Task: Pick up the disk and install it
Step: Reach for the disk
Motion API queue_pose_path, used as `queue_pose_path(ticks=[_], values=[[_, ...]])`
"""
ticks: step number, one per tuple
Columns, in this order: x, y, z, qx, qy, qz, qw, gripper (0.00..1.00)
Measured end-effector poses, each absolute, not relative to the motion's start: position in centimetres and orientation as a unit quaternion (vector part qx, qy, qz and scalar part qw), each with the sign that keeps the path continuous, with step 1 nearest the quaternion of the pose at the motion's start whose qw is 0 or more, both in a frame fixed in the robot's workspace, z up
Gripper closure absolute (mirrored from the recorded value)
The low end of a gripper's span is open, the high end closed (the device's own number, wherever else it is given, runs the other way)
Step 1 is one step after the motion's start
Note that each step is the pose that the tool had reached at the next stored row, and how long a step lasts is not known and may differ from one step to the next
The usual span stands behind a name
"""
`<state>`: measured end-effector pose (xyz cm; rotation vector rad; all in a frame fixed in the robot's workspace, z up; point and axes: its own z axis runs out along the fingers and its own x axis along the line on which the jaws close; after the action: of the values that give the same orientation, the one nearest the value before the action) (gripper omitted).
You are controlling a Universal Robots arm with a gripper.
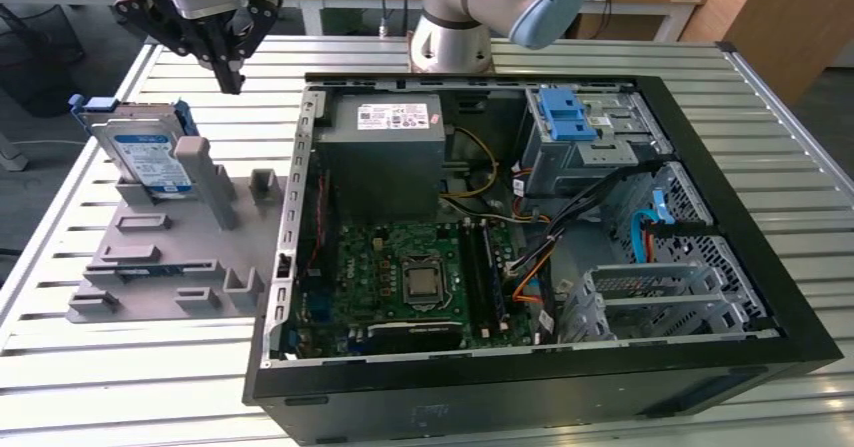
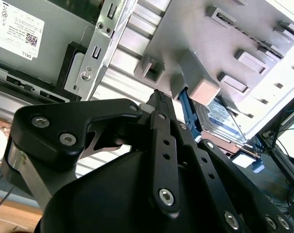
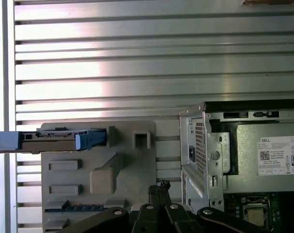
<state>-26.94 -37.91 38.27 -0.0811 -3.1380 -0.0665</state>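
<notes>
The open black computer (image 1: 534, 392) lies on its side closest to the exterior view, its inside facing up. It rests on a slatted metal worktop (image 1: 134, 377), which spreads under everything and shows bare in the first wrist view (image 3: 137, 58). The pale grey arm (image 1: 467, 12) rises from the worktop's far side, behind the computer.

Inside the computer, a big grey metal box (image 1: 387, 157) with a white sticker sits at the far end. A green circuit board (image 1: 407, 267) lies nearer, and a grey cage (image 1: 587, 132) with a blue latch sits toward the exterior view's right.

A flat grey plastic holder (image 1: 160, 267) with raised posts lies on the worktop at the exterior view's left, just beside the computer. It also shows in both wrist views (image 3: 127, 170) (image 2: 195, 48).

The disk (image 1: 144, 162) stands upright on edge in the far end of that holder, its blue frame around it. The first wrist view shows it edge-on (image 3: 54, 141), and the second wrist view shows it behind a post (image 2: 224, 119).

The black jaws hang in the air above the holder's side nearest the computer, apart from the disk. The 2 tips are pressed together with nothing between them.
</notes>
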Motion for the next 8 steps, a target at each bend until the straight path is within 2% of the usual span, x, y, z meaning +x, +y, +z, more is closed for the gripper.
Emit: queue_pose_path(ticks=[8], values=[[-27.08, -37.91, 38.27, -0.026, -0.999, -0.021, 0.001, 0.89]])
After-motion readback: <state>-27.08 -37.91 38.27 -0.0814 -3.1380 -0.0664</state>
